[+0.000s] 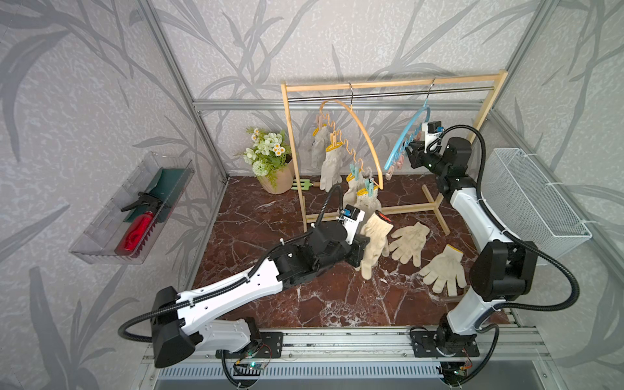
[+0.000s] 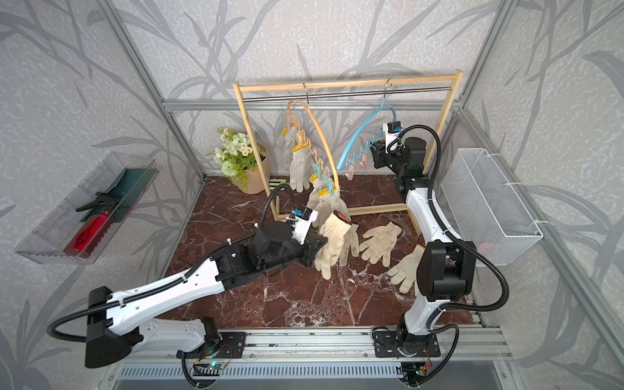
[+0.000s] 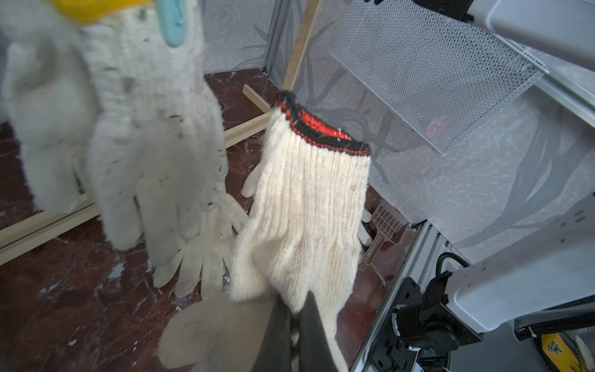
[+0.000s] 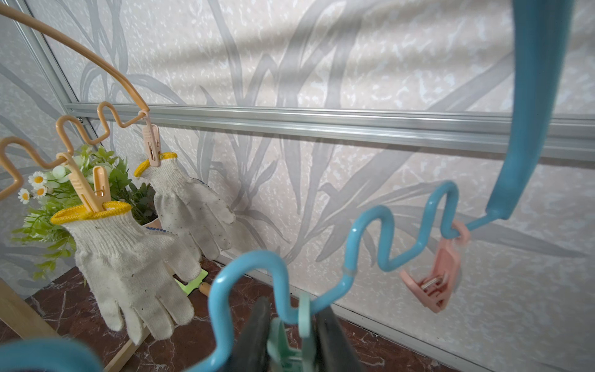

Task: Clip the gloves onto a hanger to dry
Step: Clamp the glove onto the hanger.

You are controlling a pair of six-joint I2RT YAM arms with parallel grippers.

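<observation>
My left gripper is shut on the middle of an off-white glove with a red and black cuff, held cuff-up above the table. Two more gloves lie flat on the marble to its right. Several gloves hang clipped to the orange hanger. My right gripper is up at the blue hanger, shut on a green clip on its wavy bar. A pink clip hangs free beside it.
Both hangers hang from a wooden rack at the back. A flower pot stands to its left, and a green tool lies at its foot. A wire basket is mounted on the right wall and a clear tray on the left.
</observation>
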